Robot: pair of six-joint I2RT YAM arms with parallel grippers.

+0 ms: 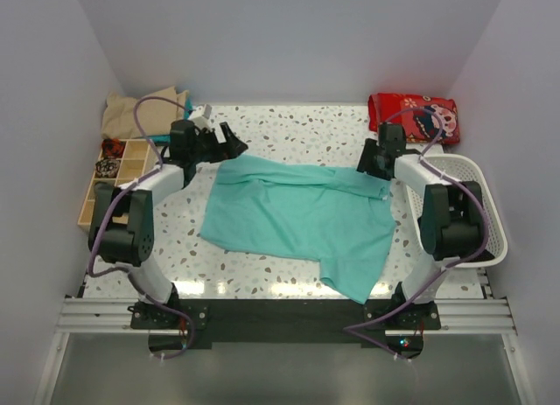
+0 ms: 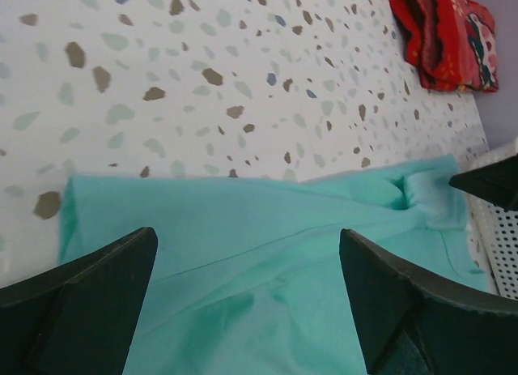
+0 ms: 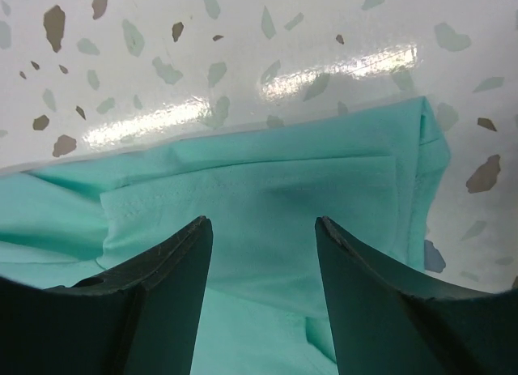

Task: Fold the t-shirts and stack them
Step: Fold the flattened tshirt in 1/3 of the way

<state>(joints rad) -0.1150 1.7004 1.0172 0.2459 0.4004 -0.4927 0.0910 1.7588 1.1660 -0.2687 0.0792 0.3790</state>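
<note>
1. Soft, wrinkled teal t-shirt lies spread mid-frame on the speckled tabletop.
2. Both left fingers and right fingers gape apart at its upper corners.
3. White slatted basket at right; red cloth upper right.

Black-and-white arms, purple cables, black wedge-shaped tool fingers

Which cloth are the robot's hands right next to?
The teal-green t-shirt, spread out mid-table, with the open left hand and open right hand at its far edge. The tan cloth and red patterned cloth sit folded in the far corners.
</note>
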